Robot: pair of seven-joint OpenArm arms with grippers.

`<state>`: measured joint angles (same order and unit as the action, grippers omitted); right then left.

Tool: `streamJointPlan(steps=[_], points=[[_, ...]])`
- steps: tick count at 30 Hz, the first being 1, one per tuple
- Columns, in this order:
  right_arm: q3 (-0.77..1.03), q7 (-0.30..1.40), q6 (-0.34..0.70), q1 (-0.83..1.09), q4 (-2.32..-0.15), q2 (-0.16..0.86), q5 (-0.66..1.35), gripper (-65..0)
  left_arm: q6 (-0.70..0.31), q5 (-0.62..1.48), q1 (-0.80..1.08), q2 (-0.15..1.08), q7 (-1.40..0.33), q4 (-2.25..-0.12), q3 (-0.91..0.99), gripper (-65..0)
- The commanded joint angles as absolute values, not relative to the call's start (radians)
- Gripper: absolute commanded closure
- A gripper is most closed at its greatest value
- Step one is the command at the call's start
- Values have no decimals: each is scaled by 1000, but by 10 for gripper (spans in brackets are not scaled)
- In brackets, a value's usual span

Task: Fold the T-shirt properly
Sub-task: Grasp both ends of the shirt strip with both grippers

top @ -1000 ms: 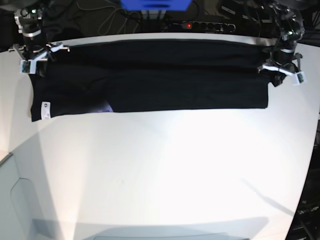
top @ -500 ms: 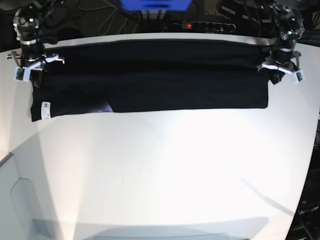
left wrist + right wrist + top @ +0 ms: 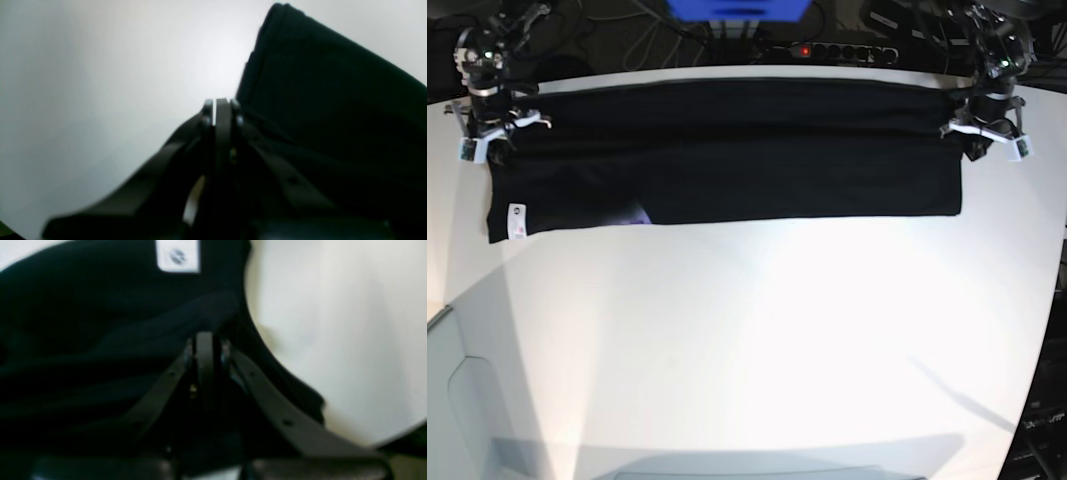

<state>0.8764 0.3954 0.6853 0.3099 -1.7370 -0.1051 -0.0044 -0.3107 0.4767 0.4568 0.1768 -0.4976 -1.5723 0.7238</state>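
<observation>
**Shirt Stretched Across the Far Side of the Table**

The black T-shirt is lying in a long flat band at the 12 o'clock side of the white table. Its small white label is showing at the 9 o'clock end. The right gripper is sitting at that end, its fingers pressed together and pinching the cloth. The left gripper is sitting at the 3 o'clock end, fingers pressed together right beside the shirt's edge. A black power strip is lying behind the table.
</observation>
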Motion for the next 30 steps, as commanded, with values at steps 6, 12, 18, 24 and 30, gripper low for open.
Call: streamJointPlan(steps=[6, 12, 18, 24, 30], points=[[878, 372, 698, 309, -1735, -91, -1, -15, -311, 481, 453, 189, -483, -1584, 725, -2], [880, 372, 698, 308, -1750, -94, 1, -215, -312, 490, 461, 189, -483, -1600, 725, -168], [881, 372, 698, 308, -1836, -122, 5, -292, -312, 492, 503, 182, -481, -1692, 731, -387], [874, 372, 698, 309, -1920, -157, 5, -294, -312, 493, 529, 165, -483, -1716, 730, -410], [871, 372, 698, 309, -1902, -157, 5, -294, -314, 493, 522, 160, -483, -1653, 705, -412]])
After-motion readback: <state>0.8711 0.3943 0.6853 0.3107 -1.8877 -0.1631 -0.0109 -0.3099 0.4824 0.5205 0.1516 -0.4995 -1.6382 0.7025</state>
